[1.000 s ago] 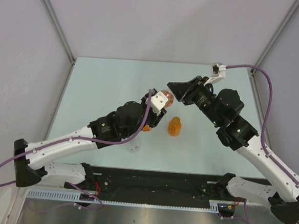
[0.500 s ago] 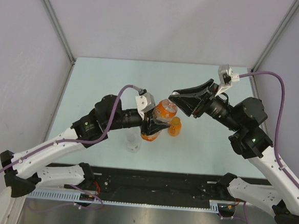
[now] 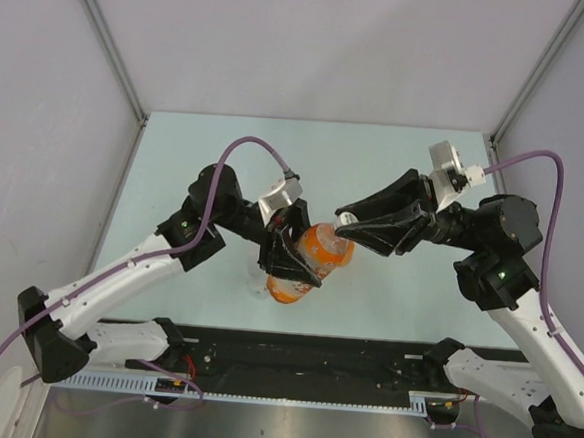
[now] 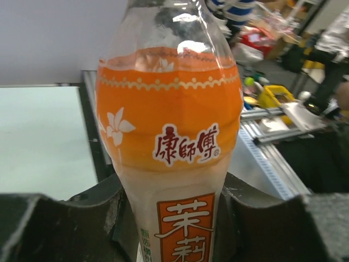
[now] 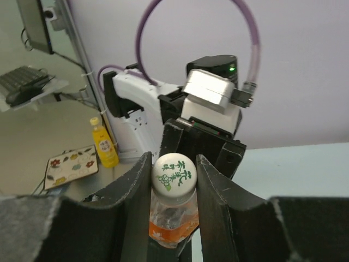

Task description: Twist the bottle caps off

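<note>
My left gripper (image 4: 174, 224) is clamped on the tall orange bottle (image 4: 169, 120), mid-frame. My right gripper (image 5: 173, 180) is pinching its white cap (image 5: 173, 172).

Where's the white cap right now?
In the right wrist view the white cap sits mid-frame, pinched by the right gripper, atop the tall orange bottle that the left gripper holds.

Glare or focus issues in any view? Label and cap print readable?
Left wrist: print on the labelled orange bottle sharp, glare spots on its clear shoulder, background soft. Right wrist: green print on the white cap in focus, right gripper's fingers soft nearest the lens. Top external: even light, faint shadows, no glare.
</note>
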You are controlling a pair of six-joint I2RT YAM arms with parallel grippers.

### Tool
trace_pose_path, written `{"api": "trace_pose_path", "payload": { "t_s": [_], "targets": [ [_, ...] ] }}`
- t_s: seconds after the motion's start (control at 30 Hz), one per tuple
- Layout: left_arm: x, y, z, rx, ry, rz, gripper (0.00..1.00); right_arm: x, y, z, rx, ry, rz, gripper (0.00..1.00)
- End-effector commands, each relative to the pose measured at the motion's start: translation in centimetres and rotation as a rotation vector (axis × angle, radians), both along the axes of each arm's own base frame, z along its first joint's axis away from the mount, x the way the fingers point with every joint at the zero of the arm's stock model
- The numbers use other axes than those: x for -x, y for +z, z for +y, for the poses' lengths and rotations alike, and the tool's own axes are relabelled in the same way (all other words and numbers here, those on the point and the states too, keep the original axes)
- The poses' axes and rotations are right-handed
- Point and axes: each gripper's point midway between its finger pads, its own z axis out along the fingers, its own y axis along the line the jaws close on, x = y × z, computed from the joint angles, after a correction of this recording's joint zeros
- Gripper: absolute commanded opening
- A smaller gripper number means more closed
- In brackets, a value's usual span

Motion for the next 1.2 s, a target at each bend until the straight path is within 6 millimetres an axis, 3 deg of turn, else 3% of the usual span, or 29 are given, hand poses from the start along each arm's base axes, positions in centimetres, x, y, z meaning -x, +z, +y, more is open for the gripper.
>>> {"api": "trace_pose_path", "payload": {
  "t_s": [0.0,0.3,0.77,1.07,1.1,1.17],
  "targets": [
    [3.0,5.8,2.0,0.159,-0.180,-0.122,0.00,3.1,-2.8,-0.3,0.109,0.194,-0.074,0.00],
    [3.4,6.3,2.0,0.203,-0.268,-0.086,0.00,6.2,-4.0,-0.8,0.150,0.363,-0.146,0.00],
    [3.6,6.7,2.0,0.235,-0.375,-0.012,0.00,7.5,-4.8,-1.4,0.174,0.428,-0.187,0.00],
    [3.6,6.4,2.1,0.224,-0.375,-0.016,0.00,6.7,-4.8,-1.2,0.174,0.375,-0.162,0.00],
    [3.5,6.3,2.0,0.221,-0.374,-0.018,0.00,5.9,-4.7,-1.0,0.171,0.331,-0.147,0.02],
    [3.3,6.1,2.0,0.216,-0.369,-0.022,0.00,5.1,-4.5,-0.9,0.168,0.283,-0.114,0.16]
  ]
}}
